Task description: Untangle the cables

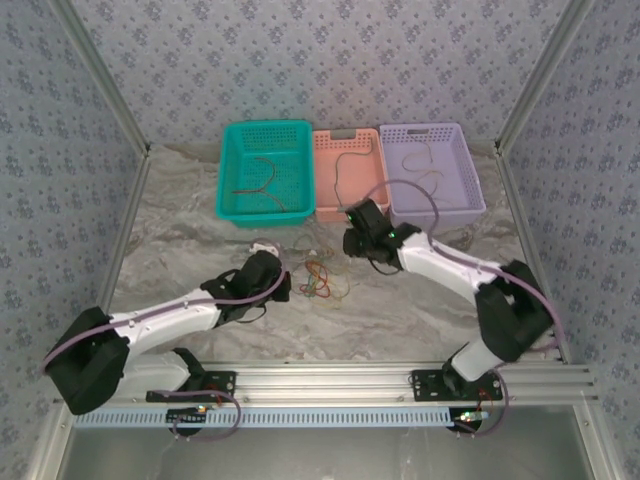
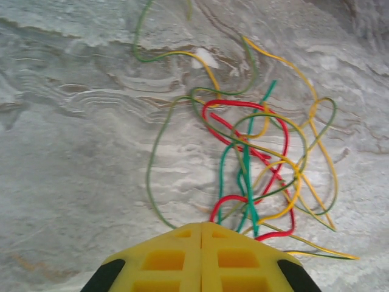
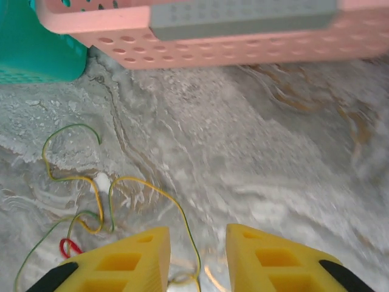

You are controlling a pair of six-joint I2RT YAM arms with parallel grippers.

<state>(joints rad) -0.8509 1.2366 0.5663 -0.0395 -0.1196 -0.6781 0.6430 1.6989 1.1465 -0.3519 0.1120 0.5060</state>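
Table (image 1: 180, 250): grey marbled top, baskets along the far side, knot of wires nearer the middle.
Teal basket (image 1: 228, 172): left end of the far row; held a forked brown wire (image 1: 262, 182).
Pink basket (image 1: 340, 213): middle of the row, set tight between the other two; held one thin wire (image 1: 343, 165).
Purple basket (image 1: 435, 208): right end; held one pale looped wire (image 1: 420, 160).
Cables (image 1: 322, 281): lay in one loose knot on the bare table, in front of the baskets; red, yellow, green and teal strands looped over and through one another.
Stray strand (image 3: 152, 188): yellow-and-green, trailed off the knot toward the pink basket, past a small white tag (image 3: 102, 180).
Left gripper (image 2: 202, 226): shut, yellow fingers (image 2: 164, 258) pressed flat together with no gap; tips sat at the near edge of the knot, a red loop (image 2: 226, 204) running right up to them; could not tell whether anything was pinched.
Right gripper (image 3: 197, 234): partly open, a clear gap between the fingers; the stray strand ran down through that gap, slack, nothing clamped.
Spacing: knot lay between the two grippers, the right one on the basket side, near the pink basket's front wall.
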